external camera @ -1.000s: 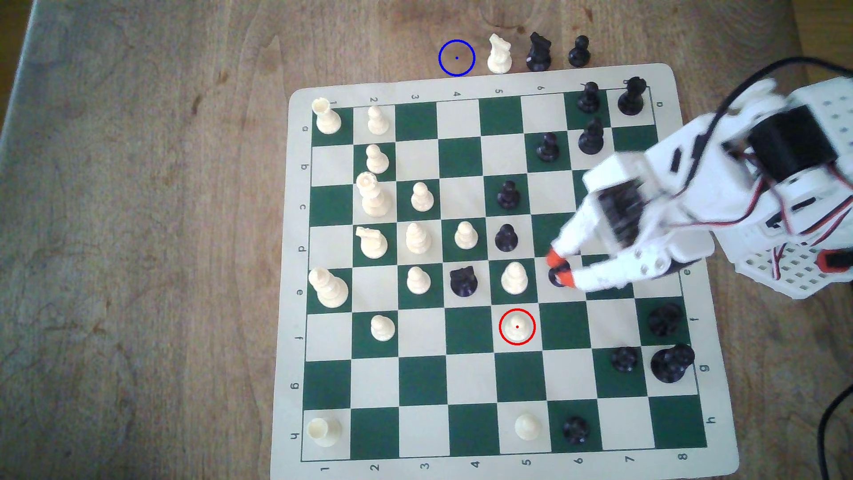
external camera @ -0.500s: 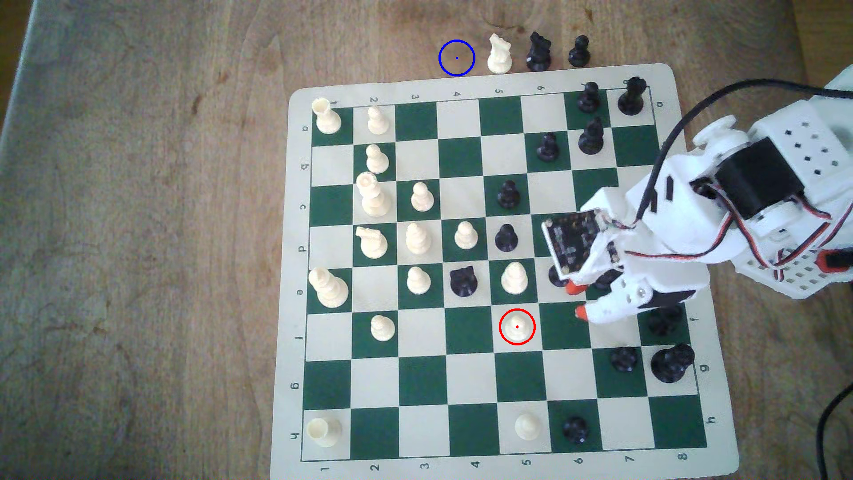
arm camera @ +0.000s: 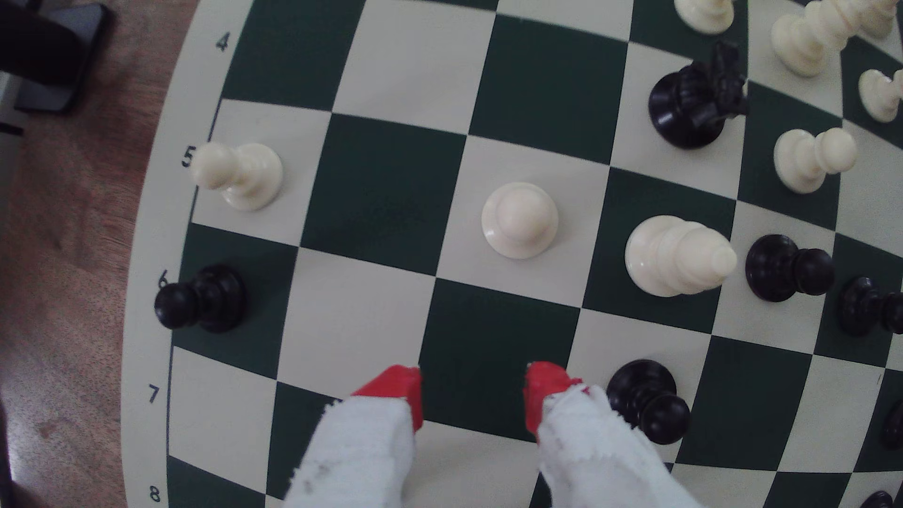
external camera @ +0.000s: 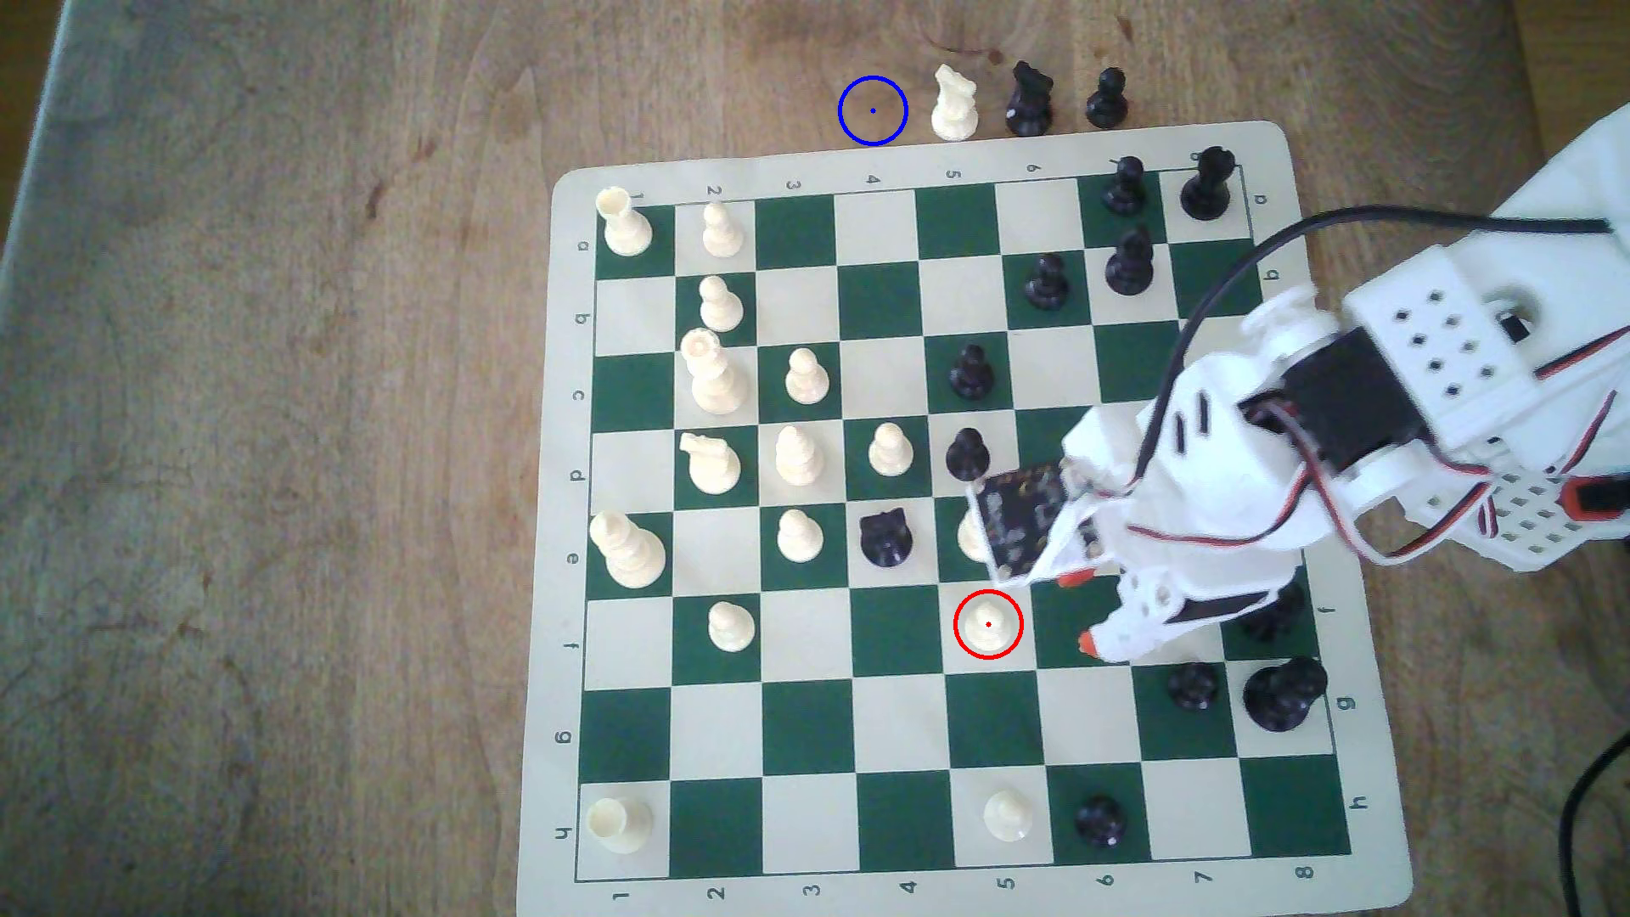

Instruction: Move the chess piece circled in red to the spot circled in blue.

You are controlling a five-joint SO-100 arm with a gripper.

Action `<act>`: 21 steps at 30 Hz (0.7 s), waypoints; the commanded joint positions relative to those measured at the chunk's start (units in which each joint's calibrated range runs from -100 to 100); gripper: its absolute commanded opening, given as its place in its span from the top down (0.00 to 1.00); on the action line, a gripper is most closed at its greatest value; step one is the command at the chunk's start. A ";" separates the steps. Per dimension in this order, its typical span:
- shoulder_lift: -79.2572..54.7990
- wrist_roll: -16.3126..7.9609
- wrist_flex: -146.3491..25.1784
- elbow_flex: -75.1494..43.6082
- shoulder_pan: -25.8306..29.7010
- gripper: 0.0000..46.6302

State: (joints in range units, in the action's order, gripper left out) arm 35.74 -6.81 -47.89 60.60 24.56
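Wood-grain table (external camera: 265, 441) carries a green-and-cream board (external camera: 900, 793). Exterior view: cream pawn (external camera: 988, 624) upright on f5 inside the red ring, squares around it partly occupied; blue ring (external camera: 872, 110) on bare wood beyond the board edge. Fingers (external camera: 1080, 610) spread, empty, just beside the pawn. Wrist view: pawn (arm camera: 519, 220) ball-headed, round-based; red-tipped fingers (arm camera: 471, 393) apart over a green square.

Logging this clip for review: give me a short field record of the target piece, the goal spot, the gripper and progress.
target: cream pawn in the red ring, upright on a light square
goal: blue ring on bare wood beyond the board, beside the cream knight
gripper: gripper open, empty, red tips short of the pawn
progress: pawn not yet grasped
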 commanded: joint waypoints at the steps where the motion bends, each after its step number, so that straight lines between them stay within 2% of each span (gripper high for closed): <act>1: -2.63 0.68 2.60 -4.84 -0.90 0.74; 7: -7.38 0.98 6.45 -6.02 -1.05 0.71; 21: -15.96 2.98 10.87 -10.73 -2.85 0.72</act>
State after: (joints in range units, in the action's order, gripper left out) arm 19.65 -4.37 -37.69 54.72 22.20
